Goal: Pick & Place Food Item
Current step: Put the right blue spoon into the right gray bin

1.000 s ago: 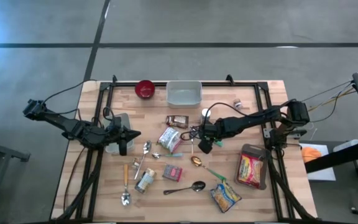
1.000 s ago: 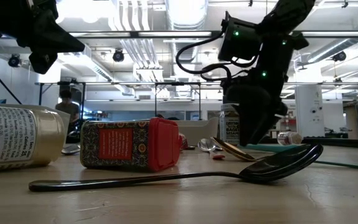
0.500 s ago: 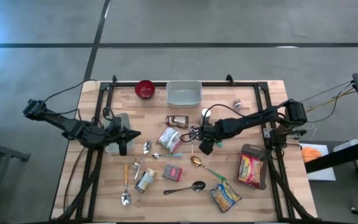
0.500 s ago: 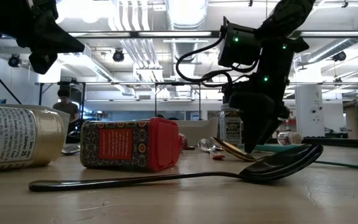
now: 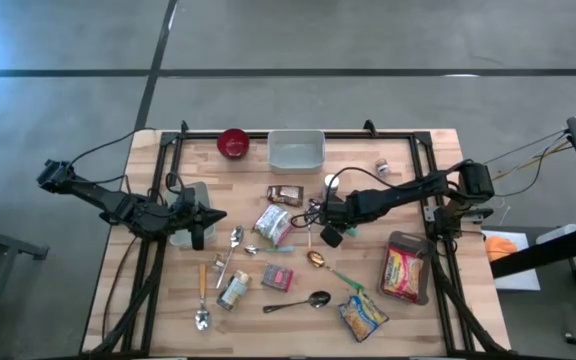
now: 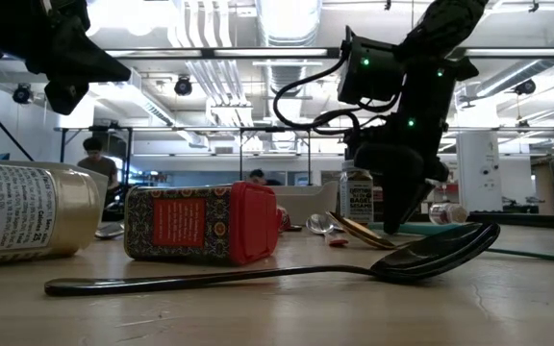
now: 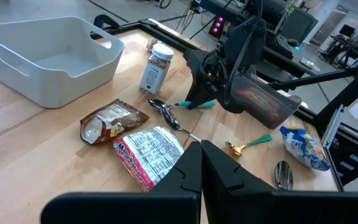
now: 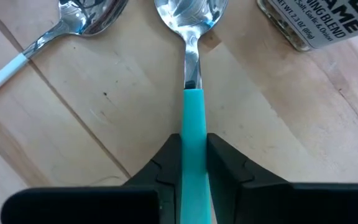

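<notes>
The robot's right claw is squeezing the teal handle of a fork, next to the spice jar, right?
Not quite: it is a spoon, not a fork. The right wrist view shows the right gripper shut on the teal-handled spoon, whose rounded bowl points away from the fingers. The spice jar does lie just beside it.

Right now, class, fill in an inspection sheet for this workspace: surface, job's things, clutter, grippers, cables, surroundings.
Surface: wooden table, black frame rails.
Job's things: teal-handled spoon lying flat; noodle packet; snack bag; white bin.
Clutter: red bowl, seasoning jar, black spoon, red-lidded tin.
Grippers: right gripper shut on the teal-handled spoon's handle; left gripper shut, empty, hovering.
Cables: looped on both arms.
Surroundings: grey floor; people beyond the table.
</notes>
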